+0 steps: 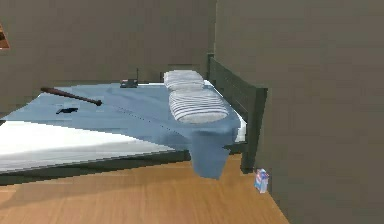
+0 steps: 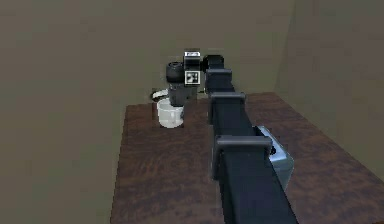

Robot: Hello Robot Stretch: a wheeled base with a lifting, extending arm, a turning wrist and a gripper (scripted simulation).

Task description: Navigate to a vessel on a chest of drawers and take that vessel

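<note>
A small pale see-through vessel (image 2: 170,113) stands on the dark brown top of a chest of drawers (image 2: 150,170) in the arm side view. The dark arm bar (image 2: 235,130) reaches out across that top from the bottom edge. At its far end sit the white marker squares (image 2: 193,66), with the gripper (image 2: 174,98) just left of them, right at the vessel. The vessel rests on the surface, so I cannot tell whether the gripper holds anything.
A plain wall rises behind the chest, and a grey-blue object (image 2: 281,160) lies beside the arm. In the forward view a bed (image 1: 120,125) with a blue blanket, striped pillows (image 1: 195,100) and a dark bat (image 1: 72,96) stands ahead. A small box (image 1: 262,181) sits on the wooden floor (image 1: 150,200).
</note>
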